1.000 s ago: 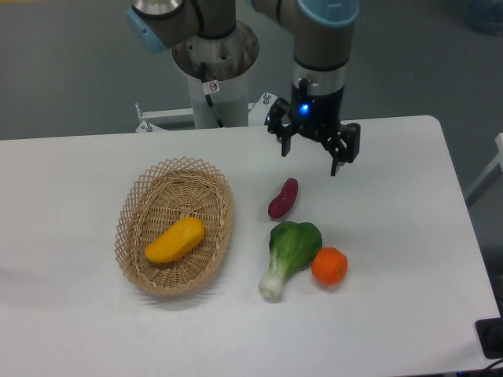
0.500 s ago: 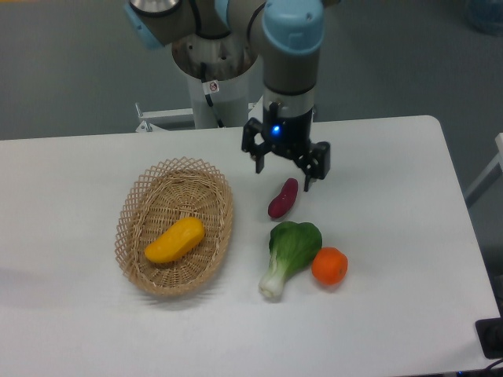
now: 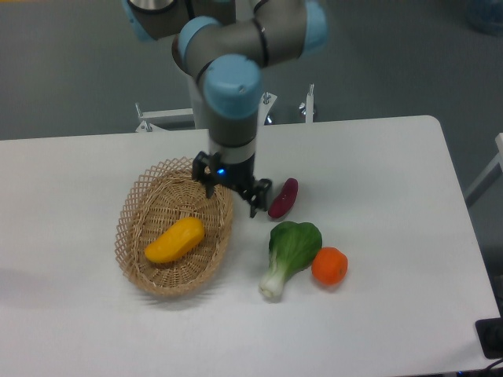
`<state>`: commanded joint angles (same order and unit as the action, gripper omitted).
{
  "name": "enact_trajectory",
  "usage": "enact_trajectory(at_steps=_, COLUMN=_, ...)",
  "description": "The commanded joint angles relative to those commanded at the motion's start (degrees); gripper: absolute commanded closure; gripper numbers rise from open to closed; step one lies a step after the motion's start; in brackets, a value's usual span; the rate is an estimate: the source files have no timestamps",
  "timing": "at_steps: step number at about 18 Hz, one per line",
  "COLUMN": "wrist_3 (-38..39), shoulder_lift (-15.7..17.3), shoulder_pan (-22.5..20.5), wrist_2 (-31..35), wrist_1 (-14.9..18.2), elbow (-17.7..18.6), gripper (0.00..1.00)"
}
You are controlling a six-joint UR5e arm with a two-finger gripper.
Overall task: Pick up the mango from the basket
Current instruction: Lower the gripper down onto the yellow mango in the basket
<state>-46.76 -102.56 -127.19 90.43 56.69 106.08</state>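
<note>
1. While the black two-finger gripper (image 3: 232,198) hangs over the rim of the oval tan woven wicker basket (image 3: 134,216) at the basket's 2 o'clock edge, its fingers stand wide apart w/ nothing between them.
2. The smooth elongated yellow-orange mango (image 3: 174,239) lies inside the basket, near its middle, long axis running approx. 8 to 2 o'clock; it's clear of the gripper, at the gripper's 7 o'clock.
3. One fingertip (image 3: 253,209) is well above the level of the purple sweet potato (image 3: 283,198), which lies on the white table (image 3: 393,196) at 3 o'clock from the gripper; there's no contact.
4. Green-and-white bok choy (image 3: 288,247) lies at 5 o'clock from the gripper, below the sweet potato.
5. A round orange fruit (image 3: 329,265) sits just beside the bok choy's leafy end, at its 4 o'clock.
</note>
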Motion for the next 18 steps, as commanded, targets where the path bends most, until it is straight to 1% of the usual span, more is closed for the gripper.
enact_trajectory(at_steps=2, wrist_3=-0.35, shoulder_lift=-0.45, shoulder_pan=1.32, wrist_2=0.01, wrist_1=-0.44, elbow=0.09, gripper=0.0)
enact_trajectory(at_steps=5, wrist_3=-0.88, shoulder_lift=-2.46, shoulder_pan=4.05, wrist_2=0.09, wrist_1=-2.37, elbow=0.18, gripper=0.0)
enact_trajectory(at_steps=7, wrist_3=-1.67, shoulder_lift=-3.69, shoulder_pan=4.49, wrist_2=0.09, wrist_1=-3.6, elbow=0.18, gripper=0.0)
enact_trajectory(at_steps=9, wrist_3=-2.11, shoulder_lift=-3.87, shoulder_pan=5.28, wrist_2=0.01, wrist_1=-3.69, elbow=0.17, gripper=0.0)
enact_trajectory(at_steps=14, wrist_3=-2.37, shoulder_lift=-6.07, shoulder_pan=6.34, wrist_2=0.27, wrist_1=-3.96, elbow=0.17, gripper=0.0)
enact_trajectory(at_steps=18, wrist_3=-2.02, shoulder_lift=-7.65, shoulder_pan=7.83, wrist_2=2.38, wrist_1=-4.04, elbow=0.09, gripper=0.0)
